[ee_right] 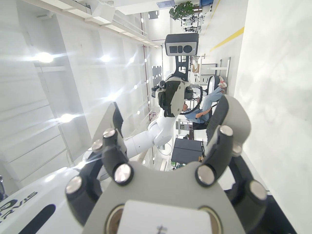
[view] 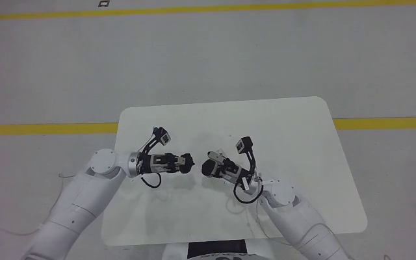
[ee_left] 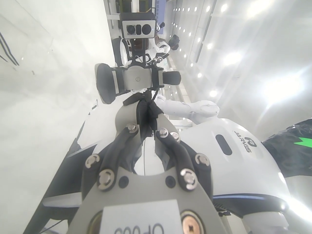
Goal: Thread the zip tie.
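- Top view: looking down on a white table (view: pixel 292 130) with rounded corners, both arms in from the near side and pointed at each other over the middle.
- Left gripper (view: pixel 187 162) and right gripper (view: pixel 207 166) tip to tip, just beside one another with a small gap between.
- Left wrist view: left gripper (ee_left: pixel 146 103) clenched, squeezed right together at the end.
- Pinched in there: what looks like the zip tie (ee_left: pixel 154 95), a thin black strand curling out toward the other claw. Honestly can't pick head from tail, too thin and dark against the claw.
- Same view, straight ahead: right gripper (ee_left: pixel 139 79) facing back, released, fingers (ee_left: pixel 104 83) spread wide. Tie's loose end near the middle of that gap, can't tell whether touching.
- Right wrist view: same story. Right gripper (ee_right: pixel 170 108) wide open, grey with dark ribbed pads (ee_right: pixel 215 118) out on either side. Left gripper (ee_right: pixel 170 98) farther off between them, closed up and seen edge-on.
- So, zip tie: in the left claw, between the two grippers, held up over the table.
- Around the table: pale grey floor with a yellow line (view: pixel 195 10) well past the far side and a second yellow line (view: pixel 58 128) running out from behind both short edges.
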Robot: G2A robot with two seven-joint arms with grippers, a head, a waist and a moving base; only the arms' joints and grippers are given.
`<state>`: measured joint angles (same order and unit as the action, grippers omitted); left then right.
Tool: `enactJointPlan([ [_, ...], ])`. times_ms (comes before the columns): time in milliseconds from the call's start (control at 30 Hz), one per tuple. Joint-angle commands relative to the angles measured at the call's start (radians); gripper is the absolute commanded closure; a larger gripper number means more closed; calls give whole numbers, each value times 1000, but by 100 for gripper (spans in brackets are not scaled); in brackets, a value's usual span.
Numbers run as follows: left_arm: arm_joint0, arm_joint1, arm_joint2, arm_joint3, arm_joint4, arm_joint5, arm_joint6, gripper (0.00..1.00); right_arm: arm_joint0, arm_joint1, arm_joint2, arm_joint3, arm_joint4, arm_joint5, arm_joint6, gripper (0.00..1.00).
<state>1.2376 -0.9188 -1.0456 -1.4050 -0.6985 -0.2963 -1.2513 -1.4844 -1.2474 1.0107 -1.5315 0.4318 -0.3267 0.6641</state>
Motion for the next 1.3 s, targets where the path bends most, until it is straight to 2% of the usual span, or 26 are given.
enactJointPlan([
  [0, 0, 0, 0, -2, 7, -3, 0, 100, 0, 0, 0, 0, 0, 0, 0, 0],
  [200, 0, 0, 0, -2, 7, -3, 0, 100, 0, 0, 0, 0, 0, 0, 0, 0],
  [267, 1, 0, 0, 5, 28, 5, 35, 100, 0, 0, 0, 0, 0, 0, 0, 0],
  [300, 0, 1, -1, 8, 40, -1, 46, 100, 0, 0, 0, 0, 0, 0, 0, 0],
  [400, -2, 3, -8, 19, 48, -44, 14, 100, 0, 0, 0, 0, 0, 0, 0, 0],
  [500, 0, 5, -35, 5, 77, -44, -2, 100, 0, 0, 0, 0, 0, 0, 0, 0],
  [667, 30, -4, -104, -9, 104, -44, -25, 100, 0, 0, 0, 0, 0, 0, 0, 0],
  [800, 43, -21, -142, 23, 90, -44, -19, 100, 0, 0, 0, 0, 0, 0, 0, 0],
  [867, 35, -32, -157, 50, 85, -44, -22, 100, 0, 0, 0, 0, 0, 0, 0, 0],
  [1267, 35, -32, -157, 50, 85, -44, -22, 100, 0, 0, 0, 0, 0, 0, 0, 0],
])
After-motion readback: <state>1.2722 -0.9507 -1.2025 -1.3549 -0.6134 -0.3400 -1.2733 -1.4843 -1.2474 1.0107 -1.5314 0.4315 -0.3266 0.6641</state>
